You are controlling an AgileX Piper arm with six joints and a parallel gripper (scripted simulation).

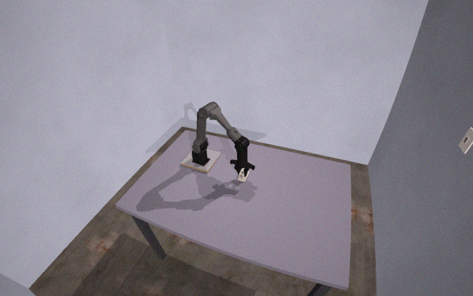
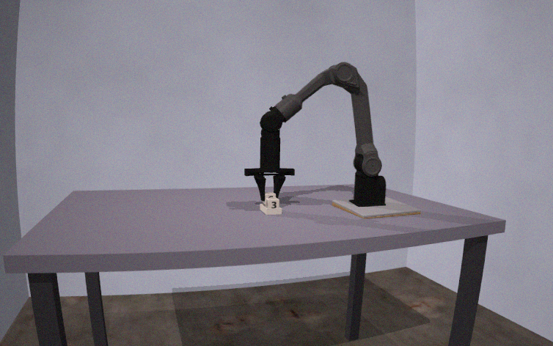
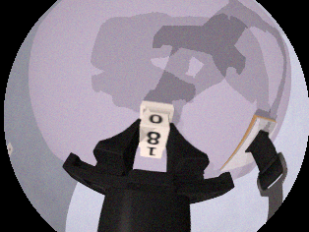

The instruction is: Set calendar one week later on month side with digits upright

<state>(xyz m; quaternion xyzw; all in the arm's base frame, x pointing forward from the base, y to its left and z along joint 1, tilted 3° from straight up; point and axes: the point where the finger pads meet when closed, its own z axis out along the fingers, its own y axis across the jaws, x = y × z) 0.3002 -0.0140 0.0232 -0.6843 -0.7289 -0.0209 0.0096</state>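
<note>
I've got one cube (image 3: 155, 133) pinched in the gripper (image 2: 269, 193), hanging just over the tray (image 2: 270, 210), behind the other cube (image 2: 273, 204) w/ its 3 facing the exterior cam. Tray sits mid desk (image 2: 163, 228), near the arm's base plate (image 2: 403, 212). Held cube lies straight below the wrist; prob. not seated yet, view's too small to tell. Next move looks like straight down.

Table (image 2: 163, 228): lavender top, dark legs.
On it: pale tray (image 2: 270, 211) near the middle, carrying one numbered cube; flat base plate (image 2: 402, 210) with a tan edge, at the far side, under the arm's foot.
</note>
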